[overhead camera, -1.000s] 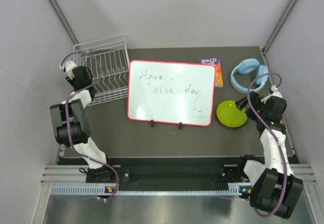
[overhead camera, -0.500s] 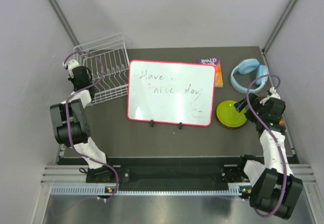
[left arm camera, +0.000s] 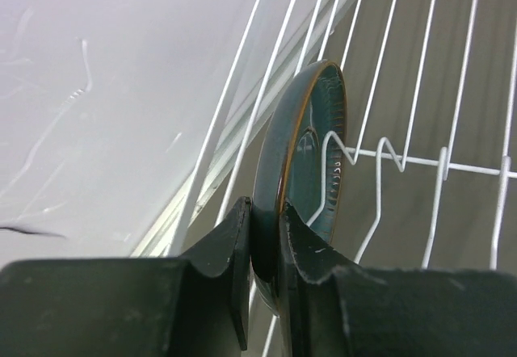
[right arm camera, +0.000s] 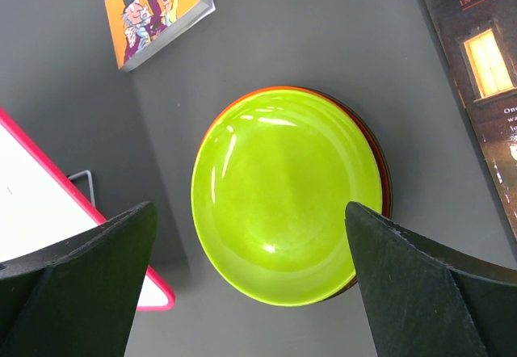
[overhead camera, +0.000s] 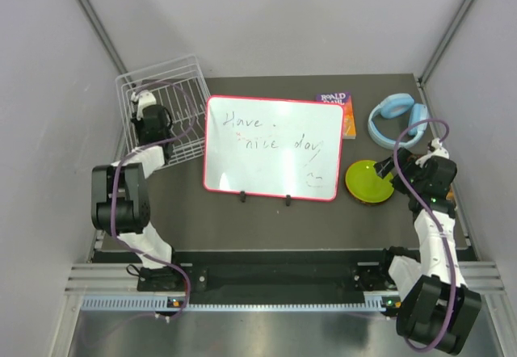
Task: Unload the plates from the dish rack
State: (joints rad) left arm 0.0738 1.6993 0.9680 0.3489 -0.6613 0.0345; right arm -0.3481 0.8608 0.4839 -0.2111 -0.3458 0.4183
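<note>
The white wire dish rack [overhead camera: 161, 68] stands at the table's back left. In the left wrist view its bars [left arm camera: 404, 159] hold a dark blue-black plate [left arm camera: 311, 143] upright on its edge. My left gripper [left arm camera: 265, 236] is shut on that plate's rim, reaching into the rack in the top view [overhead camera: 153, 116]. The lime-yellow plate [right arm camera: 287, 195] lies on top of a stack at the right [overhead camera: 367, 179], with an orange and dark red rim [right arm camera: 380, 159] showing under it. My right gripper [right arm camera: 247, 207] is open and empty above the stack [overhead camera: 397, 167].
A pink-framed whiteboard [overhead camera: 271, 147] stands in the middle of the table. Light blue headphones [overhead camera: 396, 119] and an orange book [overhead camera: 339, 107] lie at the back right. A dark book [right arm camera: 485, 74] lies right of the stack.
My left gripper has moved right, from the rack's left side into the rack, and the rack has shifted and tilted. My right gripper has stayed in place above the stack.
</note>
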